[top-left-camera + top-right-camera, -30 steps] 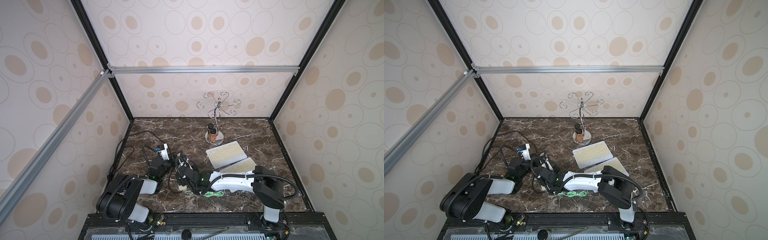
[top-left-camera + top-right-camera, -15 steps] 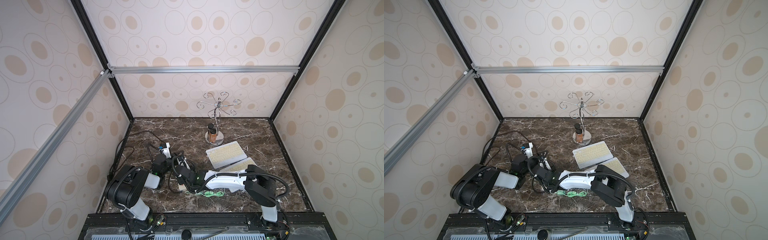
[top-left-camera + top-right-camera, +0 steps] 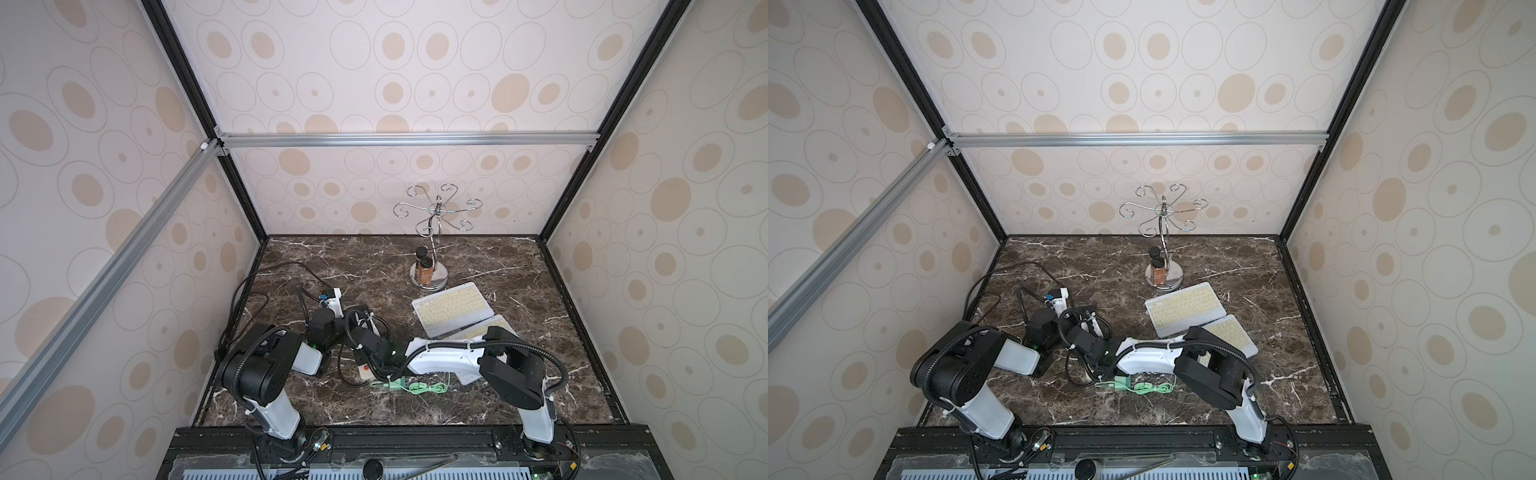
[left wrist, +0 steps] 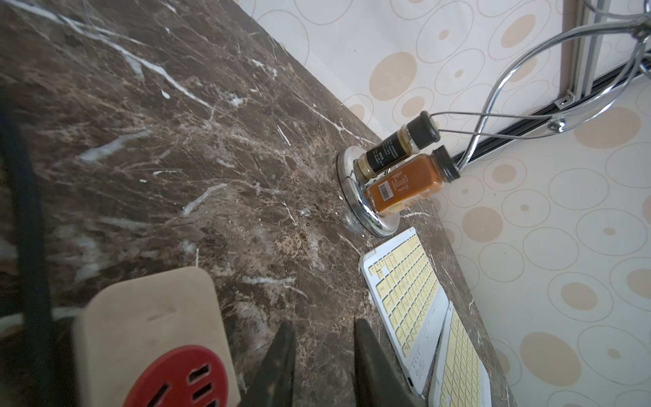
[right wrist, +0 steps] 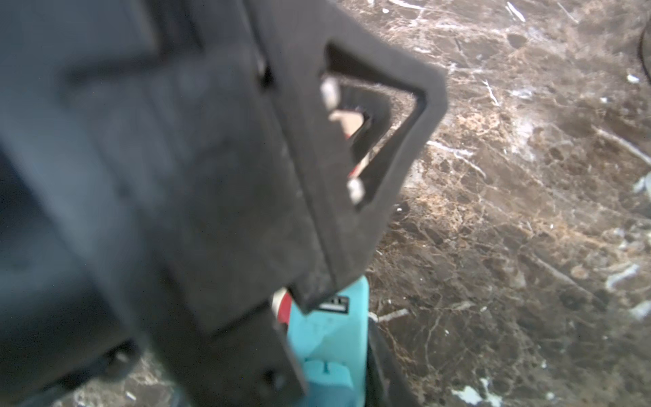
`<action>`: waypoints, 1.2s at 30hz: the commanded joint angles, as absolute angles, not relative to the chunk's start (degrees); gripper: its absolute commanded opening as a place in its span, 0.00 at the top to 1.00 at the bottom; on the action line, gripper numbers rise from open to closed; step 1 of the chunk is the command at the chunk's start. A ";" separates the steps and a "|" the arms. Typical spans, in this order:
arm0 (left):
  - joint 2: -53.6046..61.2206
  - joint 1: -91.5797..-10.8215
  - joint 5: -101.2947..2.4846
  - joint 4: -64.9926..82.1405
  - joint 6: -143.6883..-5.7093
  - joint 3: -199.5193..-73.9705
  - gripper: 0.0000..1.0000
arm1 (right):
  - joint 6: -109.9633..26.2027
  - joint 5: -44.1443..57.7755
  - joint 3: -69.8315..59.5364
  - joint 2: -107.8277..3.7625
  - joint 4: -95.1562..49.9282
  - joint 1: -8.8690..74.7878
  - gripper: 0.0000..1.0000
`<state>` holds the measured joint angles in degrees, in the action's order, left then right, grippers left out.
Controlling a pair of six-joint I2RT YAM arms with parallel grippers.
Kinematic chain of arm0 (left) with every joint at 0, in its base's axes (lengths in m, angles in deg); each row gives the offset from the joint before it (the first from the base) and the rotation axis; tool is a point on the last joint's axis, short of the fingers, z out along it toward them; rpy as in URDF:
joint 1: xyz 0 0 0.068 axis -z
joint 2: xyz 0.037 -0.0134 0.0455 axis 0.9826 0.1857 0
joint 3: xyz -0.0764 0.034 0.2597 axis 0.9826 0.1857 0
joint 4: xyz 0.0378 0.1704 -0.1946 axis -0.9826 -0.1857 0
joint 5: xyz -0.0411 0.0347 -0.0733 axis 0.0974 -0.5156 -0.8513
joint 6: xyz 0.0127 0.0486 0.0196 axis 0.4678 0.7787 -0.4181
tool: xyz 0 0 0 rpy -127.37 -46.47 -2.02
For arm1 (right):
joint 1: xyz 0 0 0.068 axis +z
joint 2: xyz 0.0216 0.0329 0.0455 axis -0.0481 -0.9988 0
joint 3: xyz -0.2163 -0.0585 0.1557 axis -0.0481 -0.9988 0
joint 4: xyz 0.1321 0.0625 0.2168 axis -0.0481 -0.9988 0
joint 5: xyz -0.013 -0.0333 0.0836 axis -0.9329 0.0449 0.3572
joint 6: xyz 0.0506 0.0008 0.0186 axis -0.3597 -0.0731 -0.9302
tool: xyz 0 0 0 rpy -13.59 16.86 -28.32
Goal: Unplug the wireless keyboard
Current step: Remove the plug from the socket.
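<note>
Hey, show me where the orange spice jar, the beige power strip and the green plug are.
orange spice jar (image 4: 405, 188): left wrist view, on its labelled body.
beige power strip (image 4: 151, 306): left wrist view, on its bare casing.
green plug (image 3: 1121, 383): in a top view, on the plug's body.

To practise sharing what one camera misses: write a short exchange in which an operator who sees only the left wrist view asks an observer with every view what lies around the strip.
Operator: I see the strip, its red socket and two keyboards. Any plug nearby?
Observer: A green plug with a coiled green cable sits at the strip's near end; whether it is plugged in, I cannot tell.
Operator: Anything else wired?
Observer: A white adapter lies farther back, a black cable running to it.
</note>
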<state>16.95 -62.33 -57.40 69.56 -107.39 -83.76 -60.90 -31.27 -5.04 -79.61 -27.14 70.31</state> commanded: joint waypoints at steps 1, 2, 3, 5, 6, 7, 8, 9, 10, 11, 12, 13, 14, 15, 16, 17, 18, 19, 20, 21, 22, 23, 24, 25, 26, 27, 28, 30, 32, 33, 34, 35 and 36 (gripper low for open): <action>18.19 -62.70 -57.39 72.62 -107.89 -82.72 0.72 | -61.84 -33.15 -4.98 -80.14 -26.35 70.52 0.76; 18.49 -62.70 -57.35 73.17 -107.63 -82.26 0.72 | -62.01 -33.15 -5.01 -80.22 -26.21 70.52 0.78; 18.75 -62.70 -57.51 73.82 -107.33 -81.79 0.72 | -62.18 -33.22 -5.15 -80.23 -26.18 70.52 0.79; 19.42 -62.69 -58.13 74.09 -106.90 -81.59 0.73 | -62.42 -33.31 -5.39 -80.23 -26.03 70.52 0.82; 19.72 -62.75 -58.12 74.00 -106.91 -81.73 0.73 | -62.50 -33.31 -5.54 -80.21 -25.82 70.52 0.83; 20.07 -62.69 -57.96 74.36 -107.04 -81.60 0.73 | -62.59 -33.37 -5.70 -80.23 -25.47 70.59 0.85; 20.41 -62.69 -57.91 74.90 -107.45 -81.43 0.74 | -62.70 -33.30 -5.71 -80.26 -25.44 70.52 0.85; 20.86 -62.61 -57.91 75.75 -107.85 -81.33 0.74 | -62.82 -33.24 -5.72 -80.32 -25.43 70.52 0.86; 21.30 -62.67 -57.69 76.08 -108.16 -81.23 0.75 | -62.90 -33.15 -5.74 -80.37 -25.49 70.52 0.87; 21.53 -62.61 -57.40 76.11 -108.28 -81.28 0.75 | -62.99 -33.13 -5.77 -80.40 -25.50 70.52 0.87; 21.95 -62.54 -57.00 75.88 -108.28 -81.34 0.76 | -63.05 -33.13 -5.75 -80.41 -25.43 70.49 0.88; 22.08 -62.53 -56.43 75.23 -108.50 -81.31 0.77 | -63.08 -33.06 -5.84 -80.46 -25.43 70.52 0.88; 22.01 -62.53 -55.75 74.74 -108.47 -81.24 0.77 | -63.16 -33.04 -5.87 -80.48 -25.38 70.51 0.88; 21.85 -62.49 -55.22 74.18 -108.35 -81.29 0.77 | -63.16 -33.04 -5.87 -80.50 -25.37 70.52 0.88; 21.56 -62.44 -54.82 73.00 -108.31 -81.35 0.77 | -63.25 -33.10 -5.96 -80.46 -25.24 70.52 0.89; 21.18 -62.44 -54.38 71.32 -108.20 -81.68 0.77 | -63.26 -33.13 -6.05 -80.41 -25.07 70.51 0.89; 20.65 -62.44 -54.02 69.09 -107.87 -82.30 0.78 | -63.34 -33.13 -6.21 -80.32 -24.81 70.52 0.89; 20.24 -62.35 -53.96 66.79 -107.67 -83.12 0.78 | -63.34 -33.13 -6.33 -80.32 -24.61 70.46 0.89; 19.82 -62.36 -54.12 64.74 -107.32 -83.74 0.79 | -63.34 -33.13 -6.40 -80.16 -24.46 70.50 0.89; 19.27 -62.34 -54.23 62.51 -107.12 -84.33 0.79 | -63.34 -33.13 -6.46 -80.23 -24.22 70.55 0.90; 18.64 -62.34 -54.22 60.73 -106.81 -84.64 0.79 | -63.22 -33.05 -6.32 -80.15 -24.41 70.58 0.90; 18.08 -62.26 -54.08 59.16 -106.81 -84.91 0.78 | -63.09 -32.96 -6.02 -80.07 -24.76 70.52 0.90; 17.25 -62.22 -53.82 57.64 -106.94 -85.08 0.77 | -63.08 -32.98 -5.54 -79.98 -25.63 70.54 0.90; 16.66 -61.89 -53.63 56.94 -106.89 -84.88 0.73 | -63.17 -33.04 -5.10 -79.76 -26.67 70.52 0.91; 16.33 -61.57 -53.81 56.45 -106.71 -84.91 0.71 | -63.34 -33.04 -5.02 -79.56 -27.52 70.55 0.91; 16.04 -61.10 -54.19 55.44 -106.18 -85.20 0.68 | -63.50 -33.26 -5.31 -79.27 -27.57 70.54 0.91; 15.63 -60.64 -54.23 54.05 -105.14 -85.69 0.68 | -63.60 -33.46 -5.94 -79.03 -27.03 70.58 0.91; 14.53 -59.72 -53.29 51.44 -103.77 -86.27 0.68 | -63.95 -34.19 -7.02 -78.70 -25.70 70.61 0.91; 13.17 -59.53 -52.91 51.84 -104.46 -85.26 0.68 | -64.22 -34.39 -7.42 -78.59 -25.42 70.53 0.91; 12.74 -59.55 -53.17 52.72 -105.15 -84.44 0.68 | -64.31 -34.39 -7.38 -78.57 -25.54 70.54 0.91; 12.51 -59.53 -53.84 53.55 -105.66 -83.75 0.68 | -64.45 -34.42 -7.37 -78.57 -25.67 70.58 0.91; 12.40 -59.50 -54.25 54.23 -106.11 -83.08 0.70 | -64.51 -34.41 -7.37 -78.56 -25.80 70.59 0.91; 12.60 -59.37 -54.61 55.52 -106.78 -82.20 0.71 | -64.64 -34.45 -7.37 -78.44 -25.94 70.60 0.91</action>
